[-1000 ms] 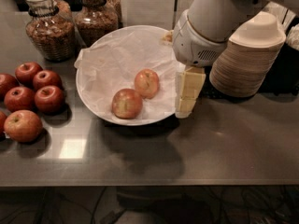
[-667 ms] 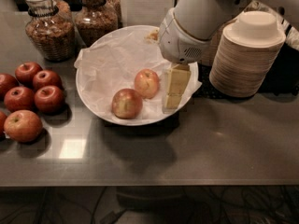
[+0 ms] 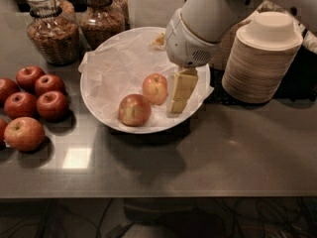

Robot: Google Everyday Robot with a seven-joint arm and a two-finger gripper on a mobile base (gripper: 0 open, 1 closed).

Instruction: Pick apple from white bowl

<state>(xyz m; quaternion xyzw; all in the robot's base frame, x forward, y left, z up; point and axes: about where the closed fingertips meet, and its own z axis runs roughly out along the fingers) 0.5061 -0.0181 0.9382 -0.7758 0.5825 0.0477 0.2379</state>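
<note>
No writing, label, brand, number or sign can be read anywhere. The glass jars (image 3: 52, 31) at ten o'clock, the stack of paper bowls (image 3: 260, 58) at two o'clock, the white bowl (image 3: 148, 129) and the pale arm (image 3: 190, 43) all show plain surfaces. The gripper (image 3: 179, 100) hangs inside the white bowl, close beside the apple (image 3: 155, 88), at its three o'clock.

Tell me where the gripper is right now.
In the camera view the gripper hangs inside the white bowl, at its right side, just right of the paler apple and left of the stacked paper bowls.
</note>
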